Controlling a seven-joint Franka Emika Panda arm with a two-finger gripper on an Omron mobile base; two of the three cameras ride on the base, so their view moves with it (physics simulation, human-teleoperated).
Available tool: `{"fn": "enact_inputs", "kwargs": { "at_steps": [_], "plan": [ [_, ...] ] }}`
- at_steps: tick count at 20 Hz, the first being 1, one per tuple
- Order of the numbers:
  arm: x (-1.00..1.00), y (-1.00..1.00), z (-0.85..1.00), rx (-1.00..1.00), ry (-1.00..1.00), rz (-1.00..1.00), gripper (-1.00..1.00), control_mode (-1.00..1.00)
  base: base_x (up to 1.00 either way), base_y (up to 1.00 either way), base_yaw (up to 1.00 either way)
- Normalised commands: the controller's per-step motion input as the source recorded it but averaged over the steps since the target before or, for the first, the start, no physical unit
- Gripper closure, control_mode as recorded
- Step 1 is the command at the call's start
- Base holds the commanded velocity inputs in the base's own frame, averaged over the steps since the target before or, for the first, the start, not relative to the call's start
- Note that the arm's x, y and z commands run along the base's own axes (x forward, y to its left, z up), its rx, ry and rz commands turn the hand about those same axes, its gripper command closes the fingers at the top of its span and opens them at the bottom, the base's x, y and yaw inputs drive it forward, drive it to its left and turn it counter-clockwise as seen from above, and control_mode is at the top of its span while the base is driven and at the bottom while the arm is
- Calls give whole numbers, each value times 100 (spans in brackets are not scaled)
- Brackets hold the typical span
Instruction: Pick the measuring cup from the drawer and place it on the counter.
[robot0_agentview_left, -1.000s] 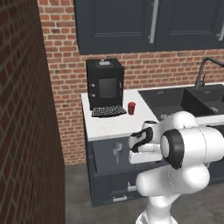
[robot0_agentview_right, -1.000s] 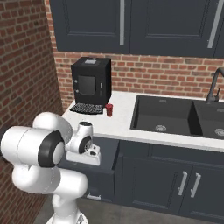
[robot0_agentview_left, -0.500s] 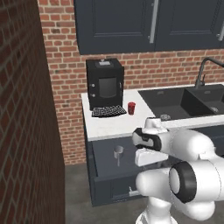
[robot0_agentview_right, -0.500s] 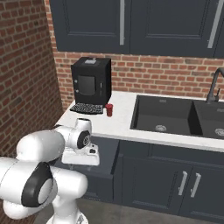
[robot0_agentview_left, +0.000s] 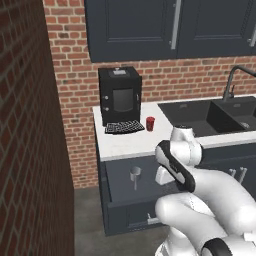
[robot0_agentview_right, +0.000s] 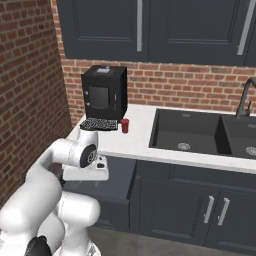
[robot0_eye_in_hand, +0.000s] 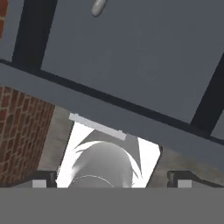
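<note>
Down inside the open drawer (robot0_agentview_left: 120, 187), the measuring cup (robot0_agentview_left: 135, 175) stands clear in the left base view, near the gripper (robot0_agentview_left: 164, 176); the hand view cuts it to a sliver (robot0_eye_in_hand: 99, 6). Both fingertips (robot0_eye_in_hand: 43, 178) sit wide apart, holding nothing. On the counter (robot0_agentview_right: 135, 142) stands a red cup (robot0_agentview_right: 124, 125).

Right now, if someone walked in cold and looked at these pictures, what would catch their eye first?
Probably the big white robot arm bent over the open drawer, where the measuring cup lies inside. Next, the black coffee machine stands on the white counter against the brick wall, with a small red cup beside it. The dark sink basin sits further right.
</note>
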Motion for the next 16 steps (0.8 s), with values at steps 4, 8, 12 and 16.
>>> {"fn": "enact_inputs", "kwargs": {
  "at_steps": [4, 8, 12, 16],
  "plan": [
    [40, 50, 20, 13, -34, 0, -100, -100, 0, 0, 0],
    [40, 49, 0, 6, -13, -2, -100, -100, 0, 0, 0],
    [64, 27, -5, 5, 2, -9, -100, -100, 0, 0, 0],
    [60, 12, -14, 3, 8, -11, -100, -100, 0, 0, 0]
  ]
}}
